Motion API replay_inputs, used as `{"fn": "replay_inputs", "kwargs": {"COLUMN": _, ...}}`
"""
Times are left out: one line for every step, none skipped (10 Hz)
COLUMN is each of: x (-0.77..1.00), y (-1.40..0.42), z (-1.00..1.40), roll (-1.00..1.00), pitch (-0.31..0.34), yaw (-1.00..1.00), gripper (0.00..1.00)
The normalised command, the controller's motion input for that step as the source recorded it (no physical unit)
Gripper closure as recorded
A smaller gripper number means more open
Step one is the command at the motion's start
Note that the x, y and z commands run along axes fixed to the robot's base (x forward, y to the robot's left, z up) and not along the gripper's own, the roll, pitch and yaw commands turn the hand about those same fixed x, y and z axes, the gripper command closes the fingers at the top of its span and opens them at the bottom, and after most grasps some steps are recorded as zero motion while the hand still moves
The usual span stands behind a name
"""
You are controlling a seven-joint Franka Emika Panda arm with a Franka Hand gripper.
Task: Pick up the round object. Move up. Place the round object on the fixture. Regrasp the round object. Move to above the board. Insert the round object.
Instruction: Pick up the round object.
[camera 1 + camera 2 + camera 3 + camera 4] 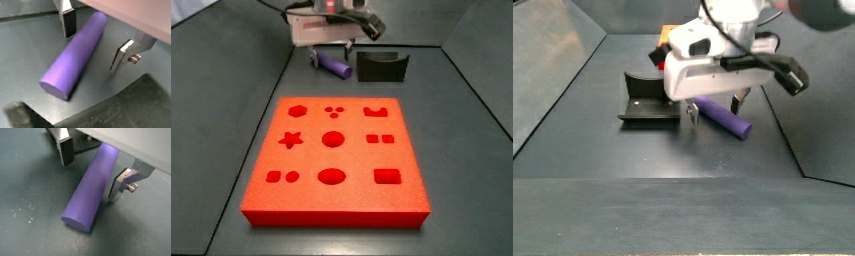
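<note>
The board (338, 160) occupies the nearest part of the floor in a side view — a flat red-orange slab with star, circle, square and hexagon cut-outs. Beyond it, the round object (333, 66) lies flat on the dark floor, a slim purple peg. The fixture (381, 65) stands just beside the peg, apart from it. The gripper (333, 52) is positioned low over the peg. In both wrist views the gripper (93, 44) is open — its fingers (68, 22) straddle the round object (75, 57), one plate on each side, with visible gaps between pads and peg (95, 187). The peg rests on the floor, not lifted.
</note>
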Motion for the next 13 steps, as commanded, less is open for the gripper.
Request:
{"fn": "replay_inputs", "kwargs": {"x": 0.0, "y": 0.0, "z": -0.08, "roll": 0.0, "pitch": -0.064, "yaw": 0.0, "gripper": 0.0}}
{"fn": "replay_inputs", "kwargs": {"x": 0.0, "y": 0.0, "z": -0.04, "roll": -0.01, "pitch": -0.006, "yaw": 0.0, "gripper": 0.0}}
{"fn": "replay_inputs", "kwargs": {"x": 0.0, "y": 0.0, "z": 0.0, "roll": 0.0, "pitch": 0.0, "yaw": 0.0, "gripper": 1.0}}
{"fn": "replay_inputs", "kwargs": {"x": 0.0, "y": 0.0, "z": 0.0, "roll": 0.0, "pitch": 0.0, "yaw": 0.0, "gripper": 1.0}}
{"fn": "replay_inputs", "kwargs": {"x": 0.0, "y": 0.0, "z": 0.0, "roll": 0.0, "pitch": 0.0, "yaw": 0.0, "gripper": 1.0}}
{"fn": "replay_inputs", "kwargs": {"x": 0.0, "y": 0.0, "z": 0.0, "roll": 0.0, "pitch": 0.0, "yaw": 0.0, "gripper": 1.0}}
{"fn": "replay_inputs", "kwargs": {"x": 0.0, "y": 0.0, "z": 0.0, "roll": 0.0, "pitch": 0.0, "yaw": 0.0, "gripper": 1.0}}
{"fn": "replay_inputs", "kwargs": {"x": 0.0, "y": 0.0, "z": 0.0, "roll": 0.0, "pitch": 0.0, "yaw": 0.0, "gripper": 1.0}}
{"fn": "replay_inputs", "kwargs": {"x": 0.0, "y": 0.0, "z": 0.0, "roll": 0.0, "pitch": 0.0, "yaw": 0.0, "gripper": 1.0}}
{"fn": "replay_inputs", "kwargs": {"x": 0.0, "y": 0.0, "z": 0.0, "roll": 0.0, "pitch": 0.0, "yaw": 0.0, "gripper": 1.0}}
{"fn": "replay_inputs", "kwargs": {"x": 0.0, "y": 0.0, "z": 0.0, "roll": 0.0, "pitch": 0.0, "yaw": 0.0, "gripper": 1.0}}
{"fn": "replay_inputs", "kwargs": {"x": 0.0, "y": 0.0, "z": 0.0, "roll": 0.0, "pitch": 0.0, "yaw": 0.0, "gripper": 1.0}}
{"fn": "replay_inputs", "kwargs": {"x": 0.0, "y": 0.0, "z": 0.0, "roll": 0.0, "pitch": 0.0, "yaw": 0.0, "gripper": 1.0}}
